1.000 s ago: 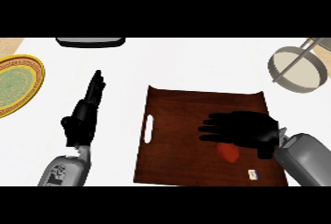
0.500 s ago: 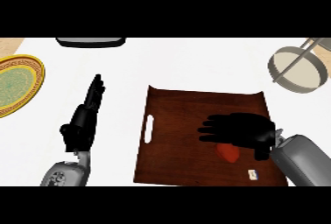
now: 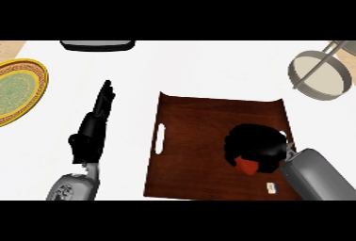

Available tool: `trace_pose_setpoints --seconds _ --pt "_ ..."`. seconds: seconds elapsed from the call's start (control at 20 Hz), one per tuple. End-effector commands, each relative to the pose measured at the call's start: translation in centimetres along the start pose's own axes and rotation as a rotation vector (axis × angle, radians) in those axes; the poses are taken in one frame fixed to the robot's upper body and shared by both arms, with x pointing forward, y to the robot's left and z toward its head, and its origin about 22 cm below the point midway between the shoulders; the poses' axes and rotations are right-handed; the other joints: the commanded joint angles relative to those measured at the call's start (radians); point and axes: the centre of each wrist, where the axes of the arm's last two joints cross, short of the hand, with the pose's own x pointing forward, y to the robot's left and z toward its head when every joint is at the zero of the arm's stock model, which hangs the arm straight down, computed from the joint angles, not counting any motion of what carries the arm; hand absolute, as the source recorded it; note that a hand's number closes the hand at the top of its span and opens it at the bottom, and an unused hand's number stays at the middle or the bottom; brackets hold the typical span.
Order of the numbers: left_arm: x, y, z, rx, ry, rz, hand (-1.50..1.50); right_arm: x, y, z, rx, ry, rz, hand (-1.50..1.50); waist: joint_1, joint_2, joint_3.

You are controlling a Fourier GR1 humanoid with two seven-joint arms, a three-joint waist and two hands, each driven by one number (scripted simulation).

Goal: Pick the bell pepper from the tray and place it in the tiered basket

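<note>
Head view shows the right hand [image 3: 256, 147] has gone from spread flat to curled down over the red bell pepper [image 3: 246, 166] on the tray [image 3: 208, 117], so the grab's on, tiered basket [image 3: 319, 75] next, left hand [image 3: 94, 127] resting open.

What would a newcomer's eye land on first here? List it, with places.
First the dark wooden tray at centre, where the right hand curls over a red bell pepper, mostly hiding it. Next, the left hand, straight-fingered, left of the tray. Then the yellow-rimmed green plate at the left edge and the grey tiered basket at top right.
</note>
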Motion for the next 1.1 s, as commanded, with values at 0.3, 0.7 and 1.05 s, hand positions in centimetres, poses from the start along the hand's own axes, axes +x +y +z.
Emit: trace_pose_setpoints --seconds 0.3,0.7,1.05 --pt "-0.4 1.7 0.0 0.054 0.017 -0.001 0.00 -3.6 1.9 15.3 0.131 0.463 0.117 1.50 -0.046 0.000 0.004" --pt "0.1 1.0 0.0 0.020 0.008 -0.013 0.00 -4.4 2.1 26.1 -0.021 0.720 0.155 1.50 -0.010 0.002 0.003" --pt "-0.8 0.9 -0.9 0.030 0.006 0.000 0.00 -3.2 -4.5 30.5 -0.229 0.768 0.146 1.50 -0.024 0.000 0.001"
